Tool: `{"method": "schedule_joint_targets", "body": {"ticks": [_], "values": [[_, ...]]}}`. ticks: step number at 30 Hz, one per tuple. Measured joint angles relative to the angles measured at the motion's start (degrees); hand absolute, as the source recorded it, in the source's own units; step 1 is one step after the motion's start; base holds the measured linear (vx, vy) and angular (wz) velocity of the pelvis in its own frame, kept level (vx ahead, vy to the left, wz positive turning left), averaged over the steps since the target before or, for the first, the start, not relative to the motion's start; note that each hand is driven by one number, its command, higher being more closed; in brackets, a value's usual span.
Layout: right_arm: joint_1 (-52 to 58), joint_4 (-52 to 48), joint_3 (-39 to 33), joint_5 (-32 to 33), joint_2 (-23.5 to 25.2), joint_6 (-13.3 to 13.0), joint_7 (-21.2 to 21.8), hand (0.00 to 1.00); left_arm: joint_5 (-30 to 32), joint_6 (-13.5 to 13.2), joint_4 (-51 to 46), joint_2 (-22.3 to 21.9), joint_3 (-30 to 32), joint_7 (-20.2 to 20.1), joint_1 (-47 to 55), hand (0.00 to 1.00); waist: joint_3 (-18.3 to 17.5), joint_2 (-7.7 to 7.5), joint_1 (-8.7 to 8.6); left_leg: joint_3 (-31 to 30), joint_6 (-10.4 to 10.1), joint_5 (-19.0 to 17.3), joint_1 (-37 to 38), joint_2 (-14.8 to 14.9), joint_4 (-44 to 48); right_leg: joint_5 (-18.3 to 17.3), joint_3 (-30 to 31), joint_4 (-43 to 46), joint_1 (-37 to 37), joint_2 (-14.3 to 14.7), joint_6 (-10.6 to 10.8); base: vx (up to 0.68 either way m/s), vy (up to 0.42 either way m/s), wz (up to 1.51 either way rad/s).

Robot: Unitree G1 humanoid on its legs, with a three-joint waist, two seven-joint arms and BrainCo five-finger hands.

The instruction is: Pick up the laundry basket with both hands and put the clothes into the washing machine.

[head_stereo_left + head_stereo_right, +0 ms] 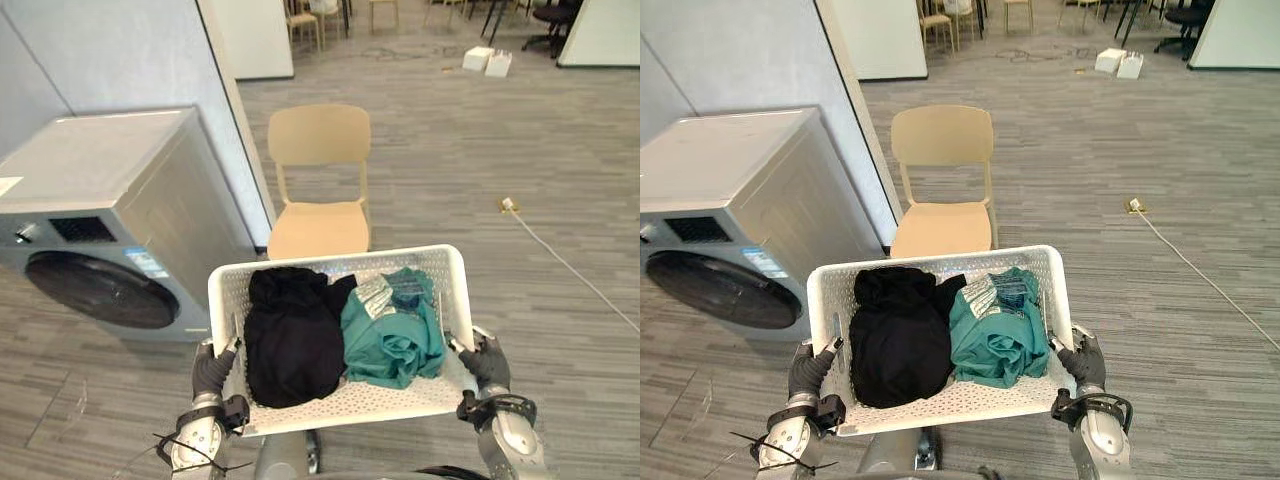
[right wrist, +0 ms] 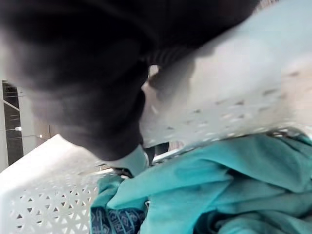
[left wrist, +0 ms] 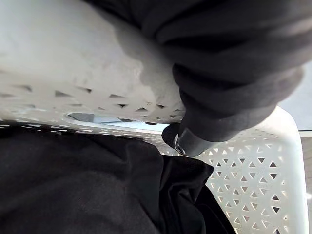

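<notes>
In front of my chest, the white laundry basket [image 1: 455,290] is lifted off the floor. My left hand [image 1: 211,372] is clamped on its rim at 9 o'clock and my right hand [image 1: 487,362] on its rim at 3 o'clock, fingers hooked over the perforated walls. Inside it, a black garment [image 1: 292,340] lies touching a teal garment [image 1: 395,335]. The washing machine [image 1: 110,220] stands at 10 o'clock, its dark round door [image 1: 100,290] on the front. A beige chair [image 1: 318,185] stands at 12 o'clock, just beyond the basket and beside the machine. A white cable [image 1: 570,265] crosses the floor at 2 o'clock.
</notes>
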Motion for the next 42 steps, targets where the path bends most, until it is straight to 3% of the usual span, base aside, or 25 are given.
{"method": "schedule_joint_targets", "body": {"ticks": [1,2,3,4,5,7,8,10,11,12,14,15,16,17,19,21,22,24,26,27,30,35,38,42], "values": [[-0.06,1.41,-0.63,-0.08,1.22,0.03,0.00,1.00,0.18,0.18,1.70,1.23,-0.24,-0.19,-1.81,1.00,-1.32,-2.73,-1.35,2.86,3.51,-4.51,-0.76,-1.43,6.28,1.26,2.00,8.88,-2.38,-2.89,3.42,1.01,0.368,0.09],[0.03,1.46,-1.66,-0.11,1.83,0.03,0.10,1.00,0.34,0.27,2.10,1.26,-0.58,-0.57,-2.54,1.00,-1.11,-3.55,-2.06,4.24,4.48,-8.75,0.30,-1.96,9.61,5.07,3.56,20.16,-6.03,-3.33,8.27,0.99,0.352,0.30],[0.15,1.48,-2.18,-0.22,2.40,0.02,0.32,1.00,0.38,0.27,2.28,1.54,-0.63,-0.62,-2.81,1.00,-0.53,-4.71,-2.20,4.90,4.37,-13.27,3.69,-3.35,9.44,11.07,4.65,30.58,-9.51,-4.61,10.95,0.82,0.297,0.12],[0.77,1.80,-2.44,-0.69,3.31,0.02,0.83,1.00,0.49,0.49,3.56,2.33,-0.86,-0.62,-3.83,1.00,-0.44,-5.88,-2.55,5.01,5.09,-15.74,7.56,-5.29,9.11,22.10,4.32,42.98,-14.44,-7.09,11.66,0.78,0.210,0.14],[1.13,2.50,-2.68,-1.41,3.51,0.02,1.14,1.00,0.68,1.42,4.02,2.71,-0.87,-0.59,-4.20,1.00,-0.25,-5.54,-3.54,4.52,5.72,-16.94,11.89,-6.22,8.17,21.10,1.74,52.29,-18.80,-8.33,8.32,0.64,0.130,0.18],[1.66,3.17,-3.03,-1.72,4.37,0.02,1.31,1.00,1.32,1.92,4.04,2.98,-1.03,-0.61,-4.06,1.00,0.66,-3.71,-3.87,3.10,5.82,-17.02,18.98,-6.42,3.59,17.60,-1.92,55.79,-22.56,-7.73,3.32,0.62,0.066,0.13],[2.95,3.14,-3.56,-1.71,4.76,-0.22,1.49,1.00,1.83,1.95,4.02,3.53,-1.92,-0.60,-4.09,1.00,0.42,-1.39,-4.07,1.21,5.51,-16.83,24.86,-5.89,-2.32,13.37,-6.22,52.60,-26.43,-6.20,1.45,0.59,0.035,0.20],[3.44,2.90,-3.67,-1.63,5.10,-0.39,1.77,1.00,1.79,1.67,3.99,3.98,-2.28,-0.60,-4.11,1.00,0.03,-0.38,-5.08,-0.05,5.04,-16.54,28.25,-5.32,-5.82,9.87,-9.02,43.98,-29.93,-4.94,1.25,0.56,-0.022,0.48],[3.40,2.95,-3.66,-1.55,5.23,-0.39,1.83,1.00,1.66,1.54,4.13,4.35,-2.29,-0.56,-4.20,1.00,0.06,-0.68,-5.91,-1.02,4.89,-16.62,29.85,-5.33,-6.36,9.11,-9.40,34.95,-32.02,-4.35,1.56,0.69,-0.105,0.85],[3.81,3.14,-3.58,-1.42,5.25,-0.39,1.85,1.00,1.66,1.47,4.75,4.37,-2.39,-0.55,-4.17,1.00,-0.18,-1.13,-6.50,-1.97,3.13,-17.61,30.81,-5.09,-5.94,10.17,-8.07,22.34,-33.37,-2.47,1.33,0.57,-0.123,0.80],[5.21,2.94,-3.25,-1.02,5.51,-0.47,1.83,1.00,1.70,1.24,5.50,4.89,-2.52,-0.54,-4.25,1.00,-0.35,-2.50,-6.88,-2.87,0.01,-19.55,30.96,-5.58,-3.68,18.21,-6.00,12.31,-32.57,-2.27,-0.82,0.55,-0.150,0.70],[5.37,4.44,-3.44,-0.28,3.55,0.01,1.49,1.00,2.48,1.77,8.50,2.77,-2.90,-0.49,-4.78,1.00,-0.65,-0.21,-6.44,-4.39,-1.63,-20.26,29.37,-2.39,2.72,15.41,-8.97,13.82,-30.67,-1.27,-1.57,0.53,-0.139,0.62],[5.59,4.42,-3.29,-0.07,3.06,0.09,1.45,1.00,2.50,1.99,8.49,2.70,-2.99,-0.50,-4.45,1.00,-0.50,-0.33,-6.39,-4.23,-1.97,-19.32,27.71,-1.70,7.02,14.18,-9.53,13.75,-29.86,-1.22,-1.71,0.50,-0.130,0.63],[6.34,3.58,-2.96,0.13,2.65,0.10,1.29,1.00,2.50,2.01,8.46,2.39,-3.06,-0.50,-4.22,1.00,0.46,-0.51,-5.79,-3.71,-1.52,-16.48,23.29,1.10,17.51,12.24,-10.77,13.71,-27.60,-1.31,-2.40,0.36,-0.125,0.42],[7.92,1.90,-2.67,0.18,2.60,0.09,1.13,1.00,2.51,2.02,8.42,2.22,-3.05,-0.49,-3.83,1.00,1.03,-1.20,-5.02,-0.02,-1.77,-16.78,18.22,5.98,26.75,10.72,-12.22,12.39,-24.09,-1.21,-3.04,0.38,-0.139,0.42],[8.39,0.54,-2.56,0.17,2.57,0.09,1.12,1.00,2.32,1.66,8.19,2.13,-2.99,-0.49,-3.57,1.00,1.35,-2.51,-4.58,2.16,-0.55,-17.54,14.74,8.24,26.08,10.64,-12.80,9.24,-20.94,-2.21,-3.08,0.39,-0.107,0.25],[8.09,0.53,-2.59,0.18,2.39,0.02,1.10,1.00,2.26,1.13,8.18,2.07,-2.99,-0.48,-3.59,1.00,1.42,-3.17,-3.75,2.09,-0.59,-17.51,13.51,8.05,20.33,10.74,-12.41,7.71,-19.96,-3.10,-2.92,0.30,-0.011,-0.12],[7.70,1.19,-2.61,0.21,1.61,-0.16,1.11,1.00,2.17,1.01,8.19,1.48,-2.99,-0.48,-3.09,1.00,1.06,-2.56,-3.43,0.58,-1.69,-16.25,13.69,7.70,6.66,10.69,-12.16,6.72,-19.71,-3.27,-2.27,0.20,0.085,-0.22],[7.71,2.28,-2.95,0.35,1.26,-0.18,1.11,1.00,2.30,1.28,8.69,0.98,-3.31,-0.50,-2.86,1.00,0.45,0.08,-3.93,-1.44,-3.06,-7.75,13.85,7.57,-2.34,9.25,-11.46,8.09,-20.06,-3.12,0.46,0.21,0.254,-0.21],[7.62,3.83,-2.98,0.36,1.56,-0.16,1.12,1.00,2.33,1.28,9.53,1.45,-3.59,-0.50,-2.81,1.00,0.32,0.22,-3.97,-1.18,-5.46,-7.23,14.45,7.01,-3.03,8.37,-9.85,9.45,-20.67,-3.79,1.97,0.18,0.273,-0.24],[7.67,6.42,-2.68,0.34,2.91,0.01,1.43,1.00,2.32,1.36,11.82,3.31,-3.74,-0.50,-3.23,1.00,0.52,-1.63,-3.69,2.00,-5.52,-7.29,16.61,3.66,-7.34,9.24,-6.50,7.61,-21.58,-6.28,4.93,0.09,0.219,-0.30],[5.16,9.19,-2.12,0.02,3.86,0.30,1.80,1.00,2.28,1.39,13.11,5.23,-2.57,-0.34,-5.01,1.00,4.22,-3.63,-3.96,5.11,-3.98,-8.29,13.99,2.92,-5.86,12.01,-3.28,4.88,-24.70,-6.78,6.71,-0.02,0.149,-0.29],[1.27,9.29,-2.23,0.05,3.83,0.22,1.21,1.00,2.21,1.33,13.97,5.63,-2.18,0.79,-9.48,1.00,7.85,-3.17,-5.38,5.74,-3.35,-8.75,9.03,3.90,-3.10,13.92,-2.00,4.93,-29.00,-6.04,6.76,-0.13,0.060,-0.23],[-4.63,9.19,-2.52,0.06,3.34,-0.19,-1.23,1.00,2.17,1.26,17.04,6.86,-1.76,2.40,-17.91,1.00,13.96,-3.36,-5.92,7.35,-2.96,-10.03,2.89,6.10,1.59,15.98,0.42,6.02,-35.13,-4.42,6.77,-0.19,0.045,-0.31]]}}
